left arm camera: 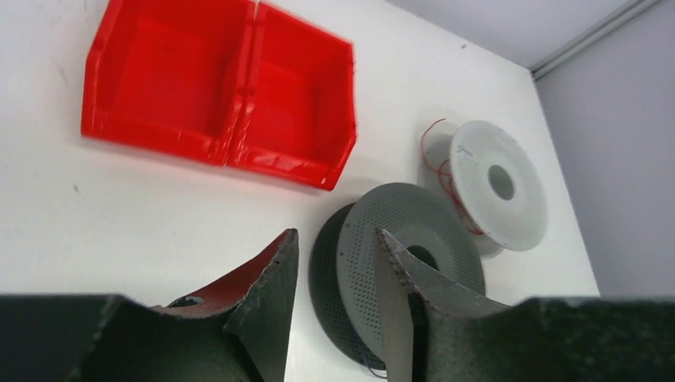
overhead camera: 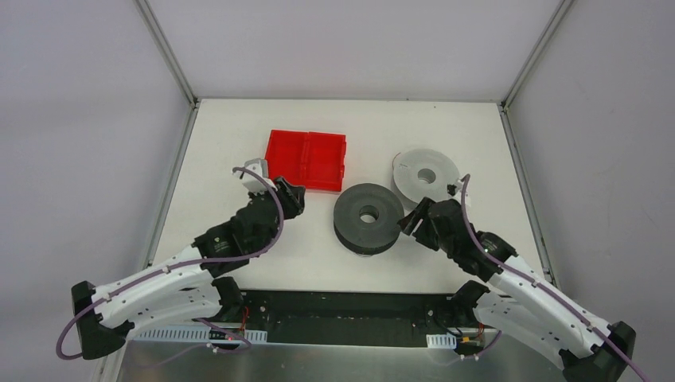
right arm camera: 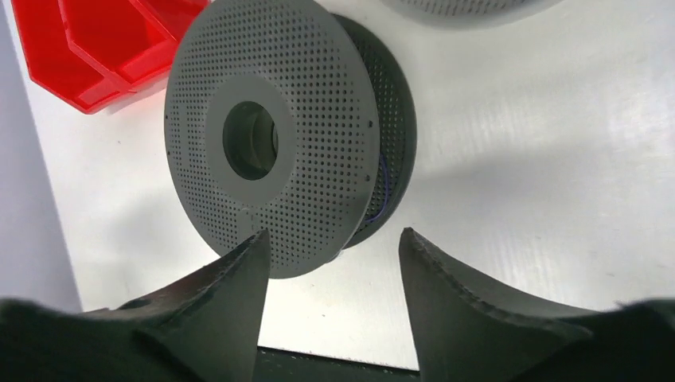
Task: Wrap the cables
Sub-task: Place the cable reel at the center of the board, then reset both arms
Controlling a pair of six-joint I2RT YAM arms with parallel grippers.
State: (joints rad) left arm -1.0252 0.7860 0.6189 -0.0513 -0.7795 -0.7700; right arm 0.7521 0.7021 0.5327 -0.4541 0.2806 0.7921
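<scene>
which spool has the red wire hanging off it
The light grey spool, right of the red bins: thin red wire curls beside its rim. The dark grey spool shows no red.

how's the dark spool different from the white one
The dark grey spool sits mid-table; the white spool lies farther back and to the right. Loose red wires curl at the white spool; the dark grey spool shows only a bluish strand at its core. Both lie flat, with perforated flanges and a centre hole.

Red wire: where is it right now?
In the left wrist view, the red wire curls loosely beside the white spool, on the right side of the table, just beyond the grey spool.
</scene>
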